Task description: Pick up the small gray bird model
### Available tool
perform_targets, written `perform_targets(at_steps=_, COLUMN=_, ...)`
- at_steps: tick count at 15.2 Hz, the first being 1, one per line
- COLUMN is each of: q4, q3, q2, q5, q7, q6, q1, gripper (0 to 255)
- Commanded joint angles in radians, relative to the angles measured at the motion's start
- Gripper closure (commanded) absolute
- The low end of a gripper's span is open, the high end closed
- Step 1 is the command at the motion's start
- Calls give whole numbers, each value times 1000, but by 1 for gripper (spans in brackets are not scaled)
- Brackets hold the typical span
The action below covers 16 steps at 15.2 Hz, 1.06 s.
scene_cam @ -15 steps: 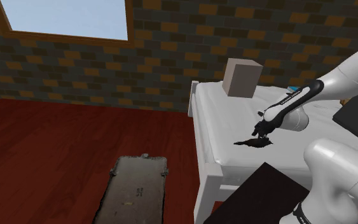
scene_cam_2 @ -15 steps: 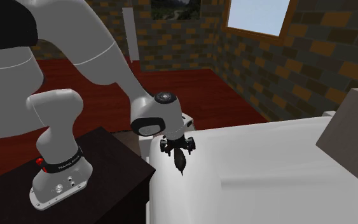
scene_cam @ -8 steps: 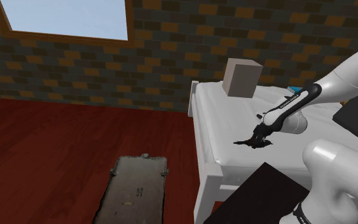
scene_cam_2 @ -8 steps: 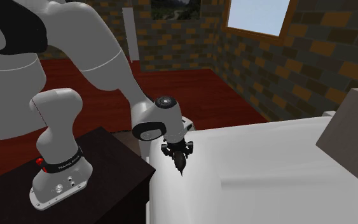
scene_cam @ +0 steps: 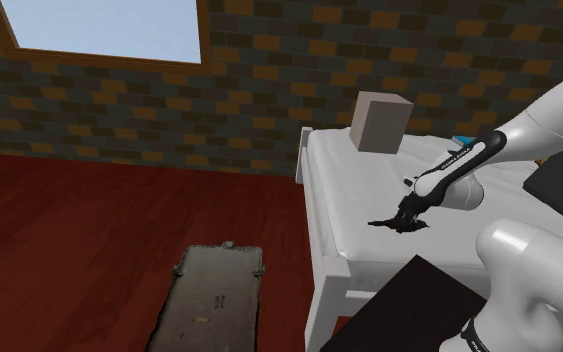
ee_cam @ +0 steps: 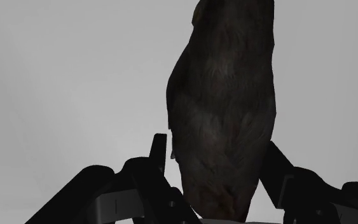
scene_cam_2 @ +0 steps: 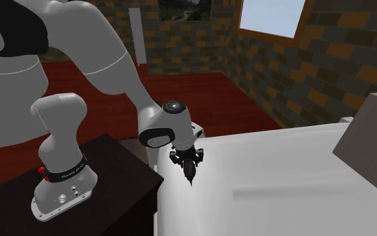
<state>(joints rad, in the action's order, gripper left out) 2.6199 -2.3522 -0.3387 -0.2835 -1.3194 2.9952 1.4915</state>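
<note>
– Change first, in the shoulder view: anything since a second ago?
– Little. The gripper (scene_cam: pixel 406 219) has sunk a touch onto the bird model (scene_cam: pixel 384 224), and over the last half second nothing has moved. The bird model, dark grey-brown, lies on the white bed (scene_cam: pixel 349 190) near the corner closest to the stand (scene_cam: pixel 409 310), its thin end toward that view's left.
– Containers?
– One grey-tan box (scene_cam: pixel 379 122) stands at the bed's far end, well apart from the bird model. Its sides are closed, so I cannot tell what it holds. A flat grey slab (scene_cam: pixel 219 295) lies on the red floor beside the bed.
– And the second exterior view?
– The gripper (scene_cam_2: pixel 189 166) points straight down over the bed's corner, just beside the dark stand. A second ago the bird model reached further below it; now a shorter dark tip (scene_cam_2: pixel 191 177) shows under it.
– The wrist view?
– The bird model (ee_cam: pixel 225 108) stretches away from the gripper over bare white bedding. The black fingers (ee_cam: pixel 160 151) stand open at its flanks, one on each side, with a gap at the left one, so the gripper is not yet clamped on it.
</note>
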Motion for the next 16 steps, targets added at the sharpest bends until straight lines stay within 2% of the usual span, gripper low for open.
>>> perform_targets(at_steps=1, q4=4, q3=56, q2=18, q5=25, q7=-16, q6=-20, q1=-50, gripper=255)
perform_targets(at_steps=6, q4=17, q3=277, q2=81, q5=136, q7=-88, q6=-88, q1=-245, gripper=255)
perform_targets(at_steps=9, q4=21, q3=440, q2=122, q5=218, q7=-142, q6=-130, q1=-389, gripper=255)
perform_targets(at_steps=12, q4=21, q3=650, q2=160, q5=302, q7=-196, q6=-176, q1=-581, gripper=255)
perform_targets(at_steps=14, q4=19, q3=824, q2=172, q5=327, q7=-209, q6=-207, q1=-750, gripper=255)
perform_targets(at_steps=16, q4=19, q3=832, q2=165, q5=308, q7=-195, q6=-209, q1=-761, gripper=255)
